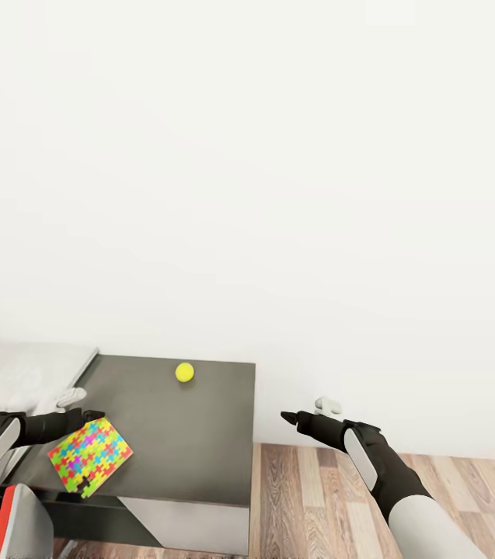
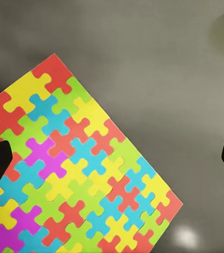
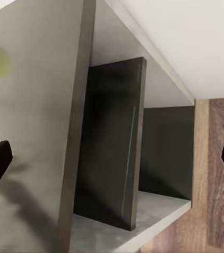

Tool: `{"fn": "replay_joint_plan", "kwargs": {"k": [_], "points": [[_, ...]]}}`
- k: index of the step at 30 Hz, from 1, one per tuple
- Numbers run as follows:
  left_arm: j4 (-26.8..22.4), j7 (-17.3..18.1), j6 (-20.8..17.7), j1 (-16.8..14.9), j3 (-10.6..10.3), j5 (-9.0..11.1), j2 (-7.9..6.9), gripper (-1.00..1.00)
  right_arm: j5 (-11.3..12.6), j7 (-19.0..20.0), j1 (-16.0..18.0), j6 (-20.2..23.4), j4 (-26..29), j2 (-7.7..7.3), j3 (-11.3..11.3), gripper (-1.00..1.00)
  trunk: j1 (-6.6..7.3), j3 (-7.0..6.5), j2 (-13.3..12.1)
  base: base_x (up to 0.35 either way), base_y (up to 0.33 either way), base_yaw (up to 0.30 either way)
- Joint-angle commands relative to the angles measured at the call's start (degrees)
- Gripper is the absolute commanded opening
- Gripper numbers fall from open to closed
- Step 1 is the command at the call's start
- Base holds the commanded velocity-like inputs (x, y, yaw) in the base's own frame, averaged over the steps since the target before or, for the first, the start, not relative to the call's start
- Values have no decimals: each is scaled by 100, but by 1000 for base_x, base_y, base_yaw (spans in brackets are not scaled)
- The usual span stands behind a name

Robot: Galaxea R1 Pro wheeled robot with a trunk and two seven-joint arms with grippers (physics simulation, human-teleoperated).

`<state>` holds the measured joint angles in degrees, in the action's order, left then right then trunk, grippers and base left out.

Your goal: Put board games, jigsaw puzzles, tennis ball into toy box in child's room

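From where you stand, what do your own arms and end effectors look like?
Each arm has a smooth light grey forearm, a black wrist section with a grey inset panel, and thin, pointed black fingers. The right end effector tapers to a dark tip. The left end effector matches it. No cables or markings show.

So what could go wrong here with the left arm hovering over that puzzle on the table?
1. The jigsaw puzzle is a thin sheet lying flat on the dark table, so the open left pincer may scrape the tabletop or slide over it without gripping.
2. It lies near the table's front left corner; a nudge could push it off.
3. The tennis ball sits loose behind; a jolt to the table might send it rolling.
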<state>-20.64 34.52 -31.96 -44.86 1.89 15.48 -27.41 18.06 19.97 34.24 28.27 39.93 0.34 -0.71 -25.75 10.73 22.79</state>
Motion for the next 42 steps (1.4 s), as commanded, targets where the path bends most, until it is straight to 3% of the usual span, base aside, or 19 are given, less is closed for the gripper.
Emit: {"fn": "replay_joint_plan", "kwargs": {"k": [1, 17, 23, 30, 42], "points": [[-1, 11, -41, -5, 20, 12, 2, 100, 34, -2, 3, 39, 7, 1, -8, 100, -3, 21, 13, 0, 0, 65], [-1, 19, -37, -5, 22, 25, -48, 100, 31, 4, 3, 36, 7, 1, -6, 100, -3, 130, 13, 0, 0, 56], [-1, 40, -36, -5, 29, 25, -132, 100, 31, 6, 3, 31, 6, 1, -3, 100, -3, 134, 13, 0, 0, 5], [-1, 508, -39, -5, 45, 20, -272, 100, 31, 7, 3, 30, 7, 1, 1, 100, -3, 134, 13, 0, 0, 0], [-1, 613, -47, -5, 48, 17, -308, 100, 31, 7, 3, 30, 7, 1, 6, 100, -3, 148, 13, 0, 0, 21]]}}
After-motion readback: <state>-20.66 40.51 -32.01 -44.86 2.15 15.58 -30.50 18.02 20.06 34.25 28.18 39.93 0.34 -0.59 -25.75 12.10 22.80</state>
